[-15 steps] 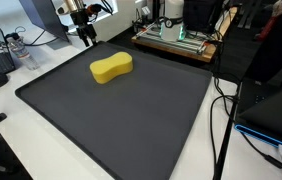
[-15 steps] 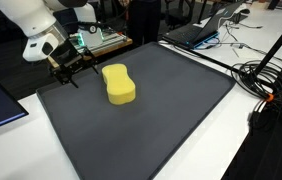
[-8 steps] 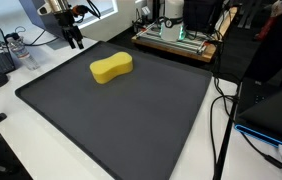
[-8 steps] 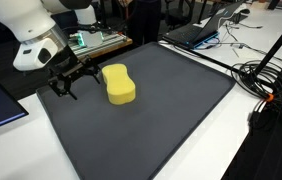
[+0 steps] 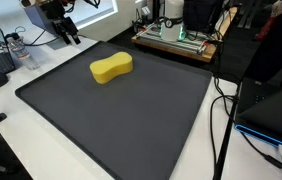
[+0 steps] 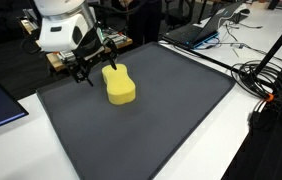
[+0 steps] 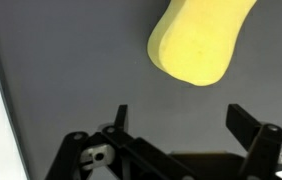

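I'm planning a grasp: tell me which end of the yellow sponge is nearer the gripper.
The end of the yellow sponge beside the gripper, nearer the middle of the mat; the other end points to its edge.

The arm (image 6: 59,27) has a smooth white shell with rounded forms, and it looks a little glossy in the second exterior view. Under the white shell there is a darker wrist part (image 5: 53,12). The jaws are mostly black and are made of thin linked bars with open gaps between them. In the wrist view the two fingers (image 7: 122,121) are black with flat, squared tips. Near the base of one finger sits a small pale grey piece (image 7: 95,156); whether it is a screw, I cannot tell.
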`<action>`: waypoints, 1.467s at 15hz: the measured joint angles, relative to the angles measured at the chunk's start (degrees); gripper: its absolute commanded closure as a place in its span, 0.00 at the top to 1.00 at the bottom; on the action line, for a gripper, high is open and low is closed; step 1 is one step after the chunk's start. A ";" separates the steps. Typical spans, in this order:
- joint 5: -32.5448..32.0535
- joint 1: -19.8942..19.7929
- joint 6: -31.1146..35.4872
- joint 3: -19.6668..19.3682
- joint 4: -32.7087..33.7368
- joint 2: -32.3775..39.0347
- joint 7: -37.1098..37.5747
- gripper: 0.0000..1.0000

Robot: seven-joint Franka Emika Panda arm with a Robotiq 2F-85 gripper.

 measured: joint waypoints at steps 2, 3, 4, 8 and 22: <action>-3.37 1.77 -2.73 0.48 1.64 0.00 4.65 1.00; -4.82 2.70 -3.77 0.69 2.18 0.00 6.90 1.00; -6.14 3.67 -4.79 0.88 2.62 -0.02 9.17 1.00; -10.90 7.95 -8.00 1.12 2.91 -0.88 19.91 1.00; -18.77 15.76 6.55 1.77 -24.10 -19.00 45.92 1.00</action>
